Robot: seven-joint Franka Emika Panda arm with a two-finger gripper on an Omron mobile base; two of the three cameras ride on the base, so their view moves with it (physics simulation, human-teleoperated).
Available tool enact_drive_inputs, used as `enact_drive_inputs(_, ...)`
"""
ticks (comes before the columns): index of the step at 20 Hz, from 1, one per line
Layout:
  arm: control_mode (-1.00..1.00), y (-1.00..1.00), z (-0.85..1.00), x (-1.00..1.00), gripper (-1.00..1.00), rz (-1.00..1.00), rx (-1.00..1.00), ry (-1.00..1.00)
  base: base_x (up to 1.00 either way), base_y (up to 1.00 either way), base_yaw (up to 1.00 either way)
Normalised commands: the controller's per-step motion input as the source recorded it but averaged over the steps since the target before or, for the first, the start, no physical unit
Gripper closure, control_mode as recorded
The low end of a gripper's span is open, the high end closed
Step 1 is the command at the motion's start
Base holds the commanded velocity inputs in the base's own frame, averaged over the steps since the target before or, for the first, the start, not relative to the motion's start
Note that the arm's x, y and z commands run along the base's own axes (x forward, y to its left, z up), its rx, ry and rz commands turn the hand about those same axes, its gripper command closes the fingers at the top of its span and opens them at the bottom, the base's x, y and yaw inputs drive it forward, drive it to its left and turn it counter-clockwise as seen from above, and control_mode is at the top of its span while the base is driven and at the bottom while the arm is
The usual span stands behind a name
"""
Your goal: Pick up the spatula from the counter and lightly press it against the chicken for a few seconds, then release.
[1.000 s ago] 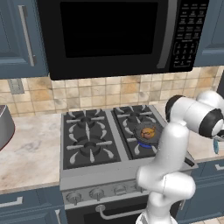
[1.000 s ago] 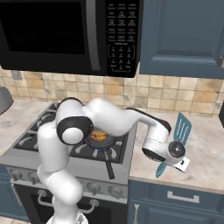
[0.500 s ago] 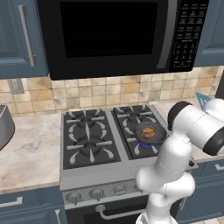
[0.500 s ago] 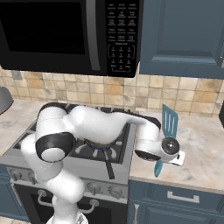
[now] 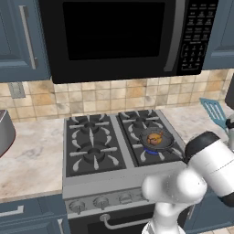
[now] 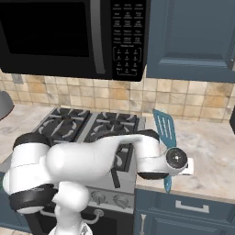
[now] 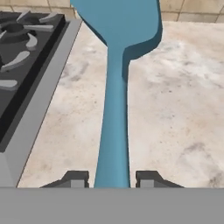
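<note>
- The gripper is clamping the handle of the blue spatula between its two fingertips, and the grip is holding as steady as it was a second ago.
- The spatula is lying roughly level in the hand, blade towards the back wall, clear of the speckled counter to the right of the stove.
- Over the last second the arm has been swinging the spatula leftward, from further out over the counter towards the stove's edge.
- The pick-up is therefore looking finished, and the carry to the chicken is getting under way; the pressing and the letting go are still waiting.
- The frying pan is sitting on the front right burner with a blue flame burning under it.
- The browned piece of chicken is lying in the middle of the pan, well apart from the spatula.
- A grey pot is standing at the far left of the counter; what it is holding cannot be told.
</note>
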Motion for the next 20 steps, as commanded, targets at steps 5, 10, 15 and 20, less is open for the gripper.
enact_drive_inputs(5, -1.0, 0.18, 0.44, -0.43, 1.0, 0.11, -0.2, 0.0, 0.0, 0.0, 0.0)
enact_drive_inputs(10, -1.0, 0.13, 0.37, -0.34, 1.0, 0.1, -0.22, 0.0, 0.0, 0.0, 0.0)
enact_drive_inputs(15, -1.0, 0.15, 0.43, -0.23, 1.0, 0.09, -0.22, 0.04, 0.0, 0.0, 0.0)
enact_drive_inputs(20, -1.0, 0.23, 0.35, -0.05, 1.0, 0.09, -0.16, 0.05, 0.0, 0.0, 0.0)
